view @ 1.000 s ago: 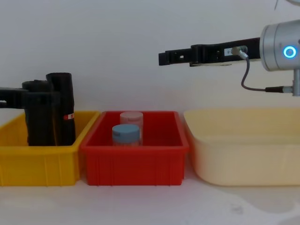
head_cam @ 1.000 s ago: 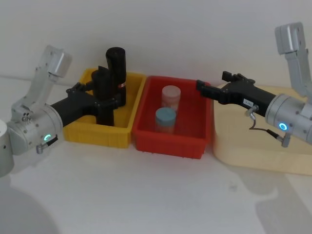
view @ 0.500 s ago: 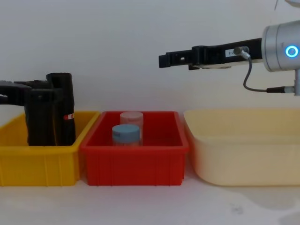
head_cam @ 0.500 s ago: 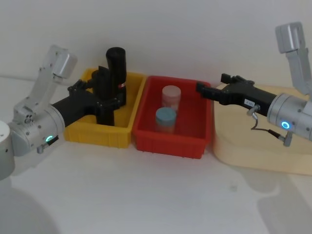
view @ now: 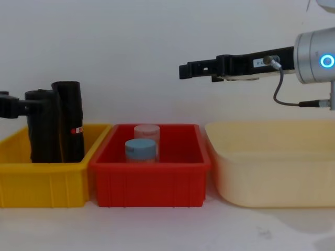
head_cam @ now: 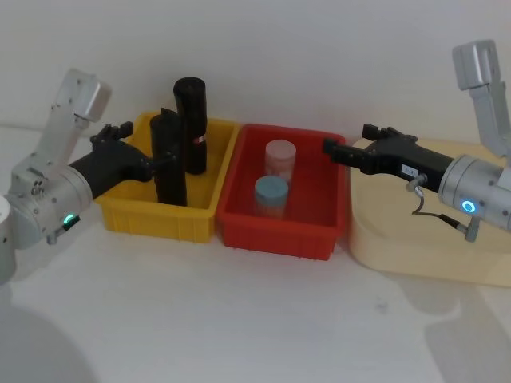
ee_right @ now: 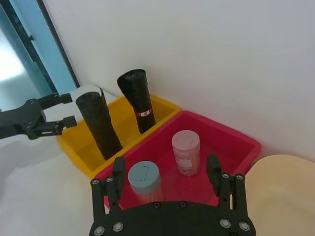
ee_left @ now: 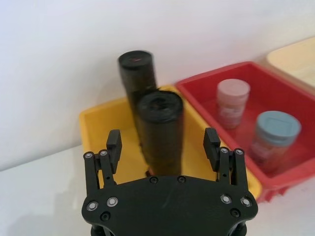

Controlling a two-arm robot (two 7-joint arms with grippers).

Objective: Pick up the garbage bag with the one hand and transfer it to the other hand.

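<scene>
The garbage bag (head_cam: 169, 159), a plain black stubby roll, stands upright in the yellow bin (head_cam: 160, 221), just in front of a taller black roll with a red-and-white label (head_cam: 191, 120). My left gripper (head_cam: 148, 148), on the green-lamp arm, is open at the bin's left side. Its fingertips are level with the bag's left side, and the bag (ee_left: 160, 132) lies straight ahead between the spread fingers (ee_left: 114, 145). My right gripper (head_cam: 329, 148), on the blue-ring arm, hovers open and empty above the red bin's right edge.
A red bin (head_cam: 279, 237) next to the yellow one holds a pink-lidded jar (head_cam: 280, 157) and a blue-lidded jar (head_cam: 271, 194). A cream tub (head_cam: 415, 251) stands at the right under the right arm. Bare white table lies in front of the bins.
My left gripper has drawn back to the left from around the garbage bag, which stays standing in the yellow bin. The right gripper has shifted slightly to the right.
</scene>
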